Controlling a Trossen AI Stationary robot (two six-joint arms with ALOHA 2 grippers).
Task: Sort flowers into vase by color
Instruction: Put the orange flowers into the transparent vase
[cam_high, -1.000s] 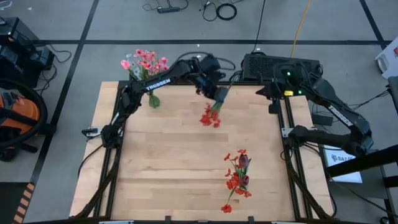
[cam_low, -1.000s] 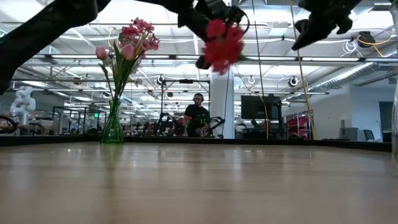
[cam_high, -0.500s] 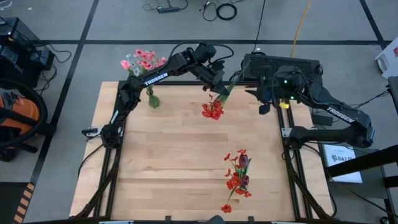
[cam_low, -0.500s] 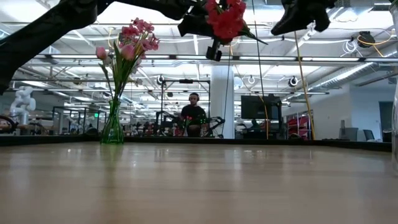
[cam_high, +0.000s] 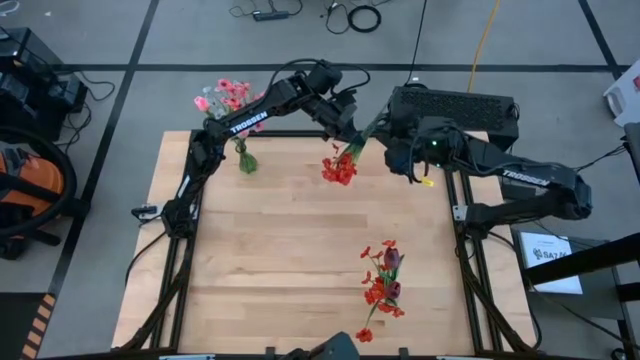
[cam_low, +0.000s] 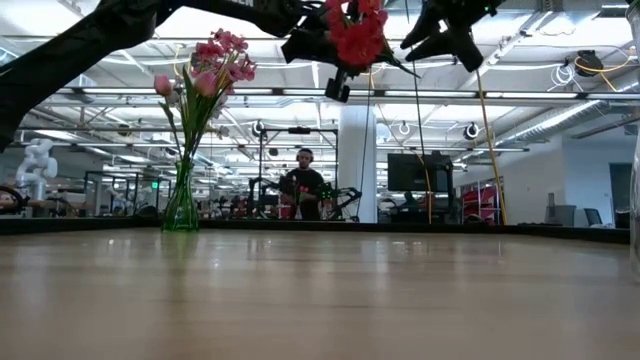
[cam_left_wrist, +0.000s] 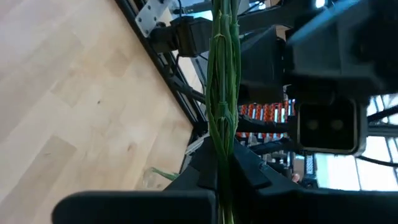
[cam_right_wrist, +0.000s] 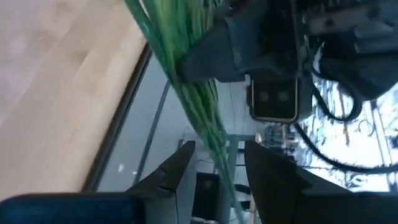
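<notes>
Red cluster (cam_high: 339, 170) — I am holding it in the air above the far edge of the table (cam_high: 280, 250), its blooms hanging below its green stems (cam_left_wrist: 222, 93). My left gripper (cam_high: 348, 128) is pinching those stems; the left wrist view shows them running straight between my two fingers (cam_left_wrist: 205, 174), which are pressed against them on both sides. In the low view the red cluster is sitting high up, well clear of the wood.

My right gripper (cam_high: 398, 160) is reaching in from the right, just beside the free ends of the same stems. Its fingers (cam_right_wrist: 174, 168) are standing spread, and the stems are passing through the gap between them; whether either finger is touching them, I cannot tell.

The vase (cam_high: 245, 160) is standing upright near the far left corner, carrying the pink flowers (cam_high: 228, 97) — well apart from the held cluster.

More red flowers (cam_high: 382, 285) are lying flat on the table, toward the near right, with a dark bud among them.

In the low view a person (cam_low: 303, 180) is sitting in the room beyond the table.
</notes>
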